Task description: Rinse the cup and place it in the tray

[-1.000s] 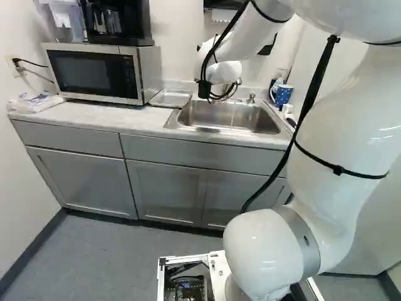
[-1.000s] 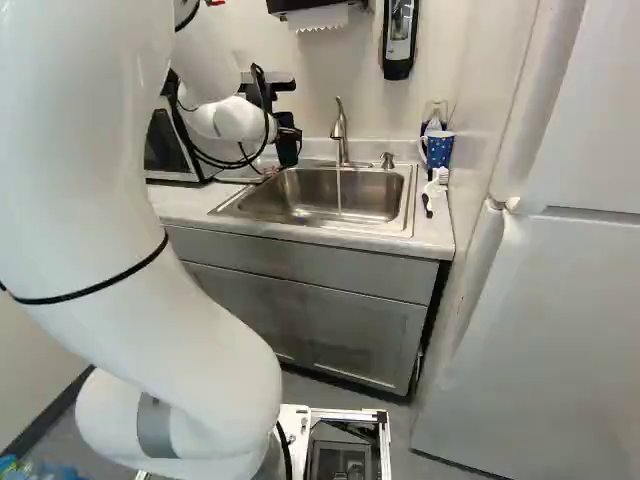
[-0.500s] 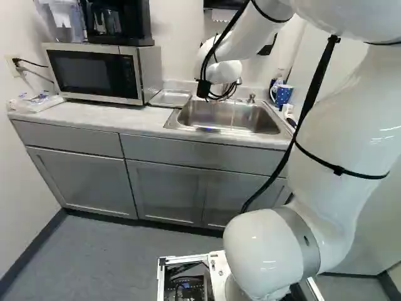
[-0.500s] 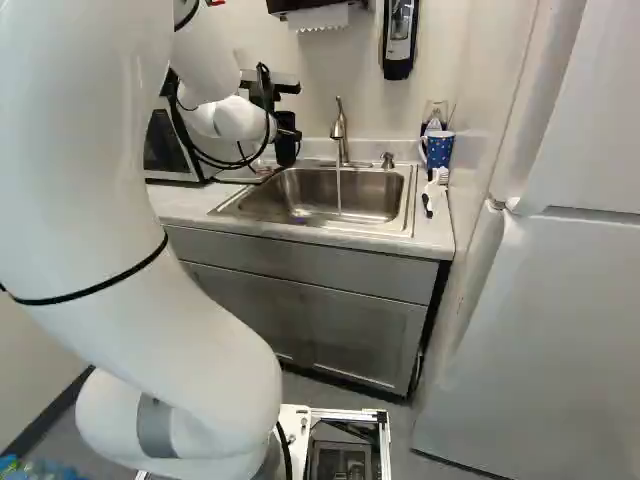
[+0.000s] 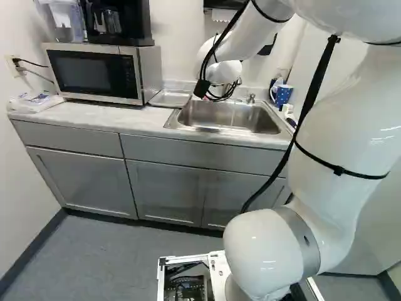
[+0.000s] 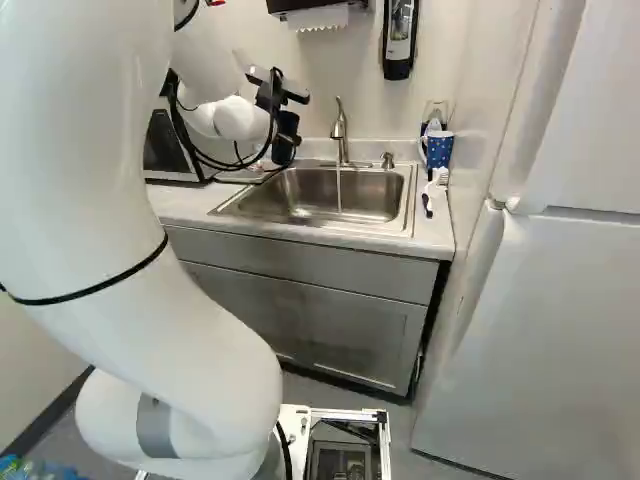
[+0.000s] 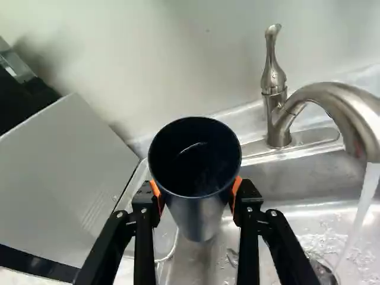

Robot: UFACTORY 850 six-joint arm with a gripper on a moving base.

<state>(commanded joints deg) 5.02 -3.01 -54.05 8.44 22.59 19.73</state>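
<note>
The gripper [image 6: 285,136] pinches the cup [image 7: 200,217] between its orange pads [image 7: 237,189], near the tray-side edge of the sink [image 6: 398,222]. The cup is dark and tapered, with a round, open rim. The tray [image 5: 169,98], shallow and rectangular, lies beside the sink. The curved metal faucet [image 7: 332,98] stands at the sink's rear and discharges water [image 7: 360,208] into it.

the arm [image 6: 90,180] reaches ahead, its tool [image 6: 287,133] clamped partway closed.

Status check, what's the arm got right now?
Gripper shut on dark cup, both sides. Cup tilted, above the sink's edge beside the tray. Faucet running.
</note>
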